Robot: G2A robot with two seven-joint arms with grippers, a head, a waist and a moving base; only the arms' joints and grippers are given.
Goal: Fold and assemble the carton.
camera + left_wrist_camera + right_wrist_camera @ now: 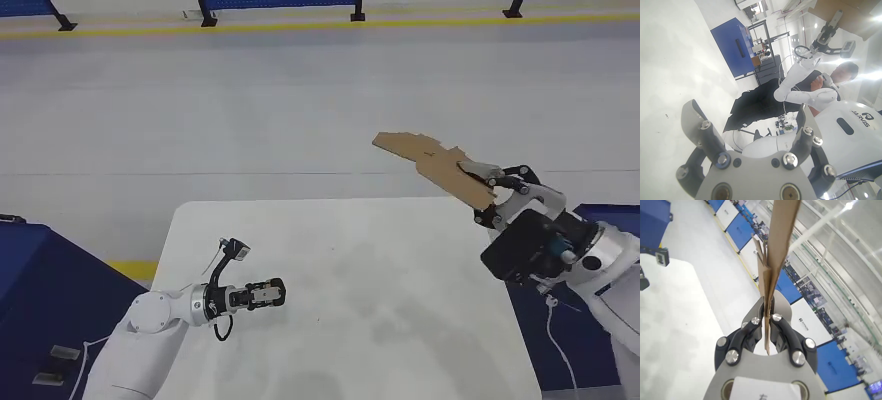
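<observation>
carton (432, 160) juts far-leftward from right pincer (485, 192)

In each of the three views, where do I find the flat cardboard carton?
Top view: the carton is beyond the far right corner of the table, held by the right gripper.
Left wrist view: the carton is far off, gripped by the right gripper.
Right wrist view: the carton is edge-on between the right gripper's fingers.
Shared landmark: the right gripper shut on the carton.
</observation>
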